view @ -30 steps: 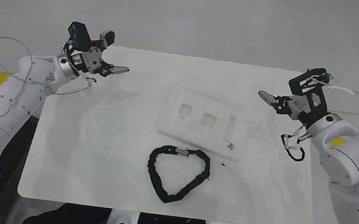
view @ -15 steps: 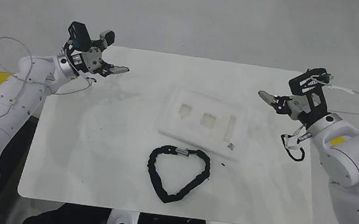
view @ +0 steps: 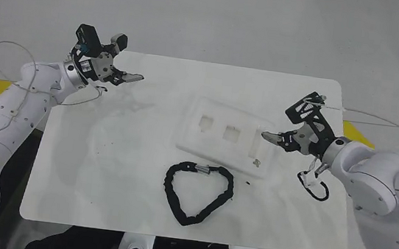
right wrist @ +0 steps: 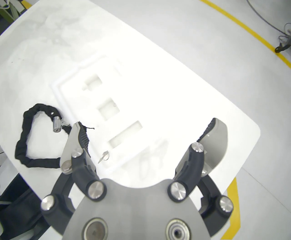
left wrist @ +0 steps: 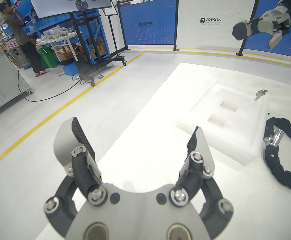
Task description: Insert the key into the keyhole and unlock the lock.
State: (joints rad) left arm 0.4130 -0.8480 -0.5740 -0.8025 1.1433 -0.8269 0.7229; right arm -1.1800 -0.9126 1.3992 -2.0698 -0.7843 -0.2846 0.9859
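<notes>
A small silver key [view: 255,161] [right wrist: 104,156] [left wrist: 260,93] lies on the front right corner of the white foam tray [view: 212,142]. In front of the tray, a black fabric-covered chain lock [view: 197,192] [right wrist: 25,141] [left wrist: 276,147] forms a loop on the table. Its silver cylinder [view: 196,169] [right wrist: 56,123] sits at the top of the loop. My right gripper [view: 270,138] [right wrist: 145,127] hangs open and holds nothing, just right of the tray's right edge and a little behind the key. My left gripper [view: 129,79] [left wrist: 135,129] is open and holds nothing over the table's far left corner.
The foam tray [right wrist: 59,91] has three shallow recesses and fills the middle of the white table [view: 103,188]. Bare tabletop lies left of the tray and around the chain. A yellow floor line [right wrist: 236,25] runs past the table's far side.
My right arm has swung in from the table's right edge toward the tray and now sits near the key. The left arm, key and chain lock have not moved.
</notes>
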